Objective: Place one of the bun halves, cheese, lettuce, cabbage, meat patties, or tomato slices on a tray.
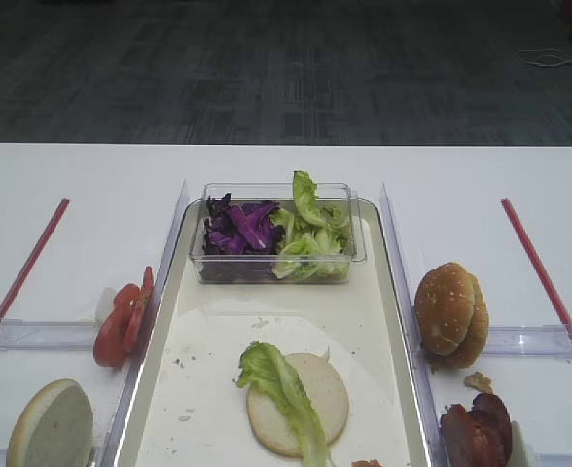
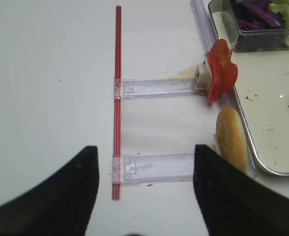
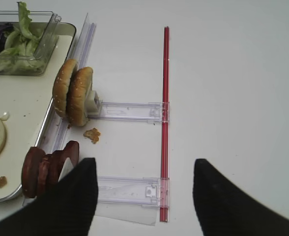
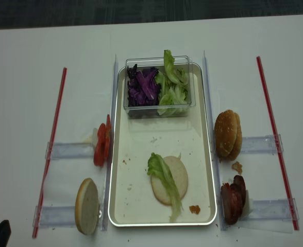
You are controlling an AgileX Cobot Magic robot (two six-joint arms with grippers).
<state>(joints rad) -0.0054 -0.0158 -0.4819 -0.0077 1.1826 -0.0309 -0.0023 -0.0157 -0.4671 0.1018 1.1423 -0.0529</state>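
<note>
Lettuce lies across a pale bun half at the lower middle of the tray, its long axis running from upper left to lower right. No readable writing shows anywhere. The right gripper stands wide with nothing between its fingers, low in its wrist view beside the meat patties — the left gripper gapes likewise, empty, near the tomato slices.

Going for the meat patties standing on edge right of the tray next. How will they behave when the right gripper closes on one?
The meat patties stand on edge, leaning together, so pulling one will probably topple the rest. Their surface looks glossy, so likely greasy and slippery. Crumbs lie nearby, so a hard squeeze may break one. The right gripper is open, hovering clear.
</note>
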